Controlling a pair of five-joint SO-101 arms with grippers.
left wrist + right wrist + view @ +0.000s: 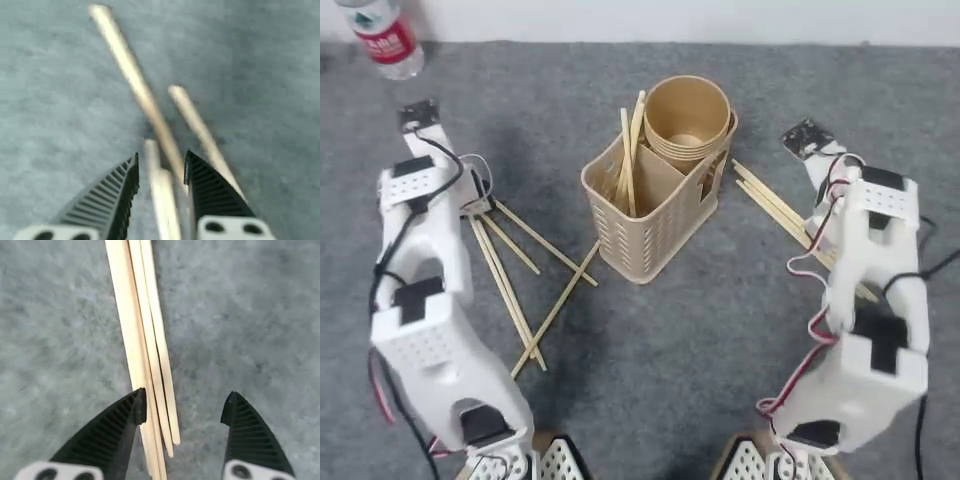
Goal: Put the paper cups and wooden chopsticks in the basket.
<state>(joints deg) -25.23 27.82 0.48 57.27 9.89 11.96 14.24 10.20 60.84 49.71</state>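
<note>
A tan slotted basket (650, 235) stands mid-table with stacked paper cups (687, 120) and a few wooden chopsticks (630, 150) upright inside it. Several loose chopsticks (510, 280) lie fanned out on the grey mat left of the basket. My left gripper (160, 160) is low over their far ends, open, with two chopsticks side by side between its fingers and two more just beyond. To the right of the basket lies a tight bundle of chopsticks (770, 200). My right gripper (187, 400) is open above that bundle (145, 340), whose ends sit beside one finger.
A plastic water bottle (380, 35) with a red label lies at the back left corner. The grey mat (660, 360) stretches bare in front of the basket between the two arm bases. A pale wall edge runs along the back.
</note>
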